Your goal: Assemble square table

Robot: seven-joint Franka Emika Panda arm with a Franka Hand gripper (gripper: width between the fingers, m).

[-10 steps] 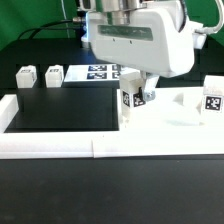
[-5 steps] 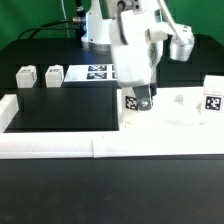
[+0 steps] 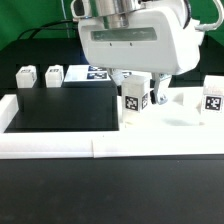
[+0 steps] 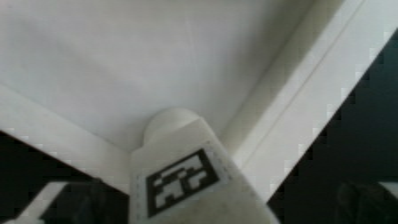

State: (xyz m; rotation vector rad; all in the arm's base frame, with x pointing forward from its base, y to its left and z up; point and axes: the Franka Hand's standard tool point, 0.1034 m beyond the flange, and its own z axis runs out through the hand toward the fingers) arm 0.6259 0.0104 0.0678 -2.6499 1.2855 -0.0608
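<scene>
Exterior and wrist views, square-table assembly. The white two-finger pincer (image 3: 140, 90) hangs open over a short blocky white plastic leg (image 3: 133, 101) bearing a black-and-white square tag. Its jaws stand on either side of the leg with a gap at each flank, gripping nothing. The leg stands upright on the large flat white square tabletop panel (image 3: 180, 112), close to the panel's edge on the exterior view's left. So placed, it is probably seated at a corner mounting point, though the joint is hidden beneath it. The panel lies on the black bench (image 3: 110, 190), against the long low white border wall (image 3: 60, 143) along the bench's near side, which would brace it against sliding while legs are fitted. An outlying leg (image 3: 213, 98) stands at the exterior view's right; whether it is on the panel or just beyond it cannot be told. A first waiting leg (image 3: 25, 77) and a second waiting leg (image 3: 53, 74) stand near the bench's far edge on the exterior view's left, beside the marker board (image 3: 100, 72). Obstructions: the upright leg between the jaws must be cleared on any withdrawal, and the bulky pincer body hides the bench behind it.
</scene>
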